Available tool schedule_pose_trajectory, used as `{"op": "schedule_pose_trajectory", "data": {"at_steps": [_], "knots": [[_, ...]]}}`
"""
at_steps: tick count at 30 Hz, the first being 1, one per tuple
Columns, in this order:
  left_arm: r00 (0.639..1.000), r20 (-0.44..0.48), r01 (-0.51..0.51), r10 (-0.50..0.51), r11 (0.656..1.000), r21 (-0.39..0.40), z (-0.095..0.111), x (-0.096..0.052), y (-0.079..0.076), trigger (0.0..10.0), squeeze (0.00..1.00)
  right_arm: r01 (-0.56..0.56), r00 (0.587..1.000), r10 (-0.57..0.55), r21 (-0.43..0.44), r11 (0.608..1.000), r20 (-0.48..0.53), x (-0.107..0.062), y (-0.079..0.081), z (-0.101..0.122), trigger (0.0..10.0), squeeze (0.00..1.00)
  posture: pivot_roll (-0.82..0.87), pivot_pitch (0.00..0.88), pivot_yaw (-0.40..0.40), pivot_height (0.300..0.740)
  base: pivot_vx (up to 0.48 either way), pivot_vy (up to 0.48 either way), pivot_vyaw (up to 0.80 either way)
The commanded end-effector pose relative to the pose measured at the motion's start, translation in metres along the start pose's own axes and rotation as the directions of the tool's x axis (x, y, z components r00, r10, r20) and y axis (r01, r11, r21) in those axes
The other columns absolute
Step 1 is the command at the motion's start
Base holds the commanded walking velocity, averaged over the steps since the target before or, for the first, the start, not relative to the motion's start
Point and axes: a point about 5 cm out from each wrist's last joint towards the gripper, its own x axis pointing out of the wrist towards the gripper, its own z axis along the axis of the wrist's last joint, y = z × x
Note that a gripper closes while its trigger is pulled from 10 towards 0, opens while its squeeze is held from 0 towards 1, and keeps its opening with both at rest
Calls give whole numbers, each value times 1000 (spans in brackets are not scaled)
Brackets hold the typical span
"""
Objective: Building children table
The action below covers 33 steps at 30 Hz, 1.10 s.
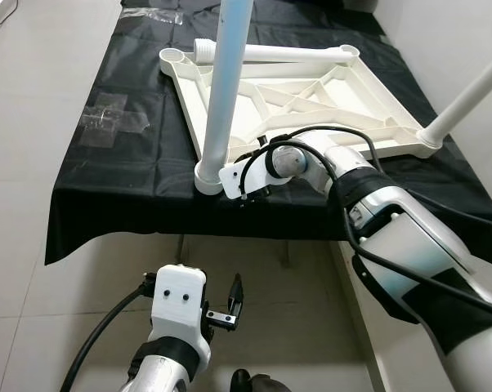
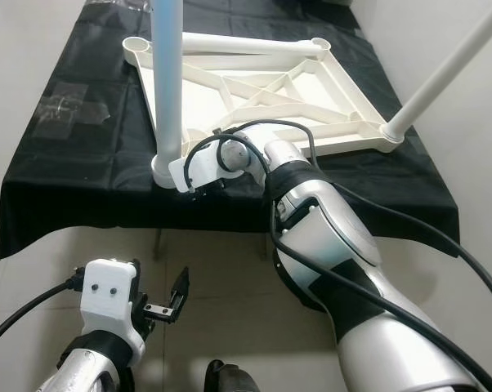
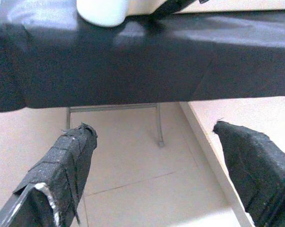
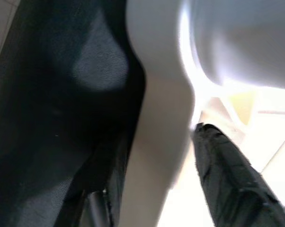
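Now, take the black-draped table (image 1: pixel 107 188) as your landmark: the white plastic tabletop frame (image 1: pixel 311 94) lies upside down across most of its cloth. One leg (image 1: pixel 223 90) stands upright in the frame's corner socket nearest the table's front edge, a second leg (image 1: pixel 467 98) slants up from the corner toward the table's right edge, and a third leg (image 1: pixel 270 52) lies loose along the frame's far rim.

Your right pincer (image 4: pixel 171 156) sits at that front corner, its fingers straddling the frame's rim beside the upright leg's base; you look to be holding the rim. Your left pincer (image 3: pixel 156 175) is in front of the table's front edge, higher than the table top, fingers spread wide and holding nothing.

Judging by looks, the frame is stiff, light, smooth plastic and likely slippery; take hold at a rim or rib near a socket.
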Motion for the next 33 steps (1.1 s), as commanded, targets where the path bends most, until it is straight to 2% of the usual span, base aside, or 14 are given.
{"op": "schedule_pose_trajectory", "data": {"at_steps": [1, 6, 9, 12, 14, 16, 20, 24, 30, 32, 33], "knots": [[984, -2, 178, -180, 978, -108, 2, -8, -44, 10000, 0, 4, 1000, -3, 37, 999, -12, 0, 3, -4, 10000, 0, 51, 287, -207, 740, 0, 0, 0], [984, -1, 176, -178, 978, -108, 1, -7, -44, 10000, 0, 23, 997, -22, 21, 1000, -75, -3, 1, -14, 10000, 0, 52, 285, -208, 740, 0, 0, 0], [984, -1, 176, -177, 978, -108, 1, -7, -44, 10000, 0, 4, 993, 1, 41, 999, -122, -5, 5, -22, 10000, 0, 53, 282, -209, 740, 0, 0, 0], [984, -3, 176, -177, 979, -106, 0, -6, -42, 10000, 0, -91, 979, 104, 80, 993, -174, -6, 16, -34, 10000, 0, 52, 274, -205, 740, 0, 0, 0], [984, -4, 178, -179, 979, -103, -1, -6, -42, 10000, 0, -192, 949, 220, 142, 971, -224, -10, 27, -45, 10000, 0, 52, 271, -200, 740, 0, 0, 0], [983, -4, 180, -181, 979, -101, -1, -6, -42, 10000, 0, -226, 934, 264, 175, 958, -240, -12, 31, -49, 10000, 0, 52, 271, -200, 740, 0, 0, 0], [983, -7, 180, -181, 979, -98, -2, -6, -42, 10000, 0, -210, 954, 252, 236, 949, -164, -7, 30, -39, 10000, 0, 58, 263, -200, 740, 0, 0, 0], [983, -9, 181, -183, 979, -97, -3, -6, -42, 10000, 0, -207, 959, 244, 234, 950, -143, -4, 28, -34, 10000, 0, 54, 266, -199, 740, 0, 0, 0], [982, -1, 187, -188, 977, -107, -1, -9, -48, 10000, 0, -165, 973, 191, 186, 969, -131, 1, 20, -21, 10000, 0, 43, 282, -222, 740, 0, 0, 0], [984, 6, 179, -180, 977, -113, 0, -9, -52, 10000, 0, -84, 988, 117, 283, 955, -102, 0, 12, -19, 10000, 0, 48, 289, -251, 740, 0, 0, 0], [984, 6, 179, -180, 977, -113, 0, -9, -52, 10000, 0, -84, 988, 117, 283, 955, -102, 0, 12, -19, 10000, 0, 48, 289, -251, 740, 0, 0, 0]]}}
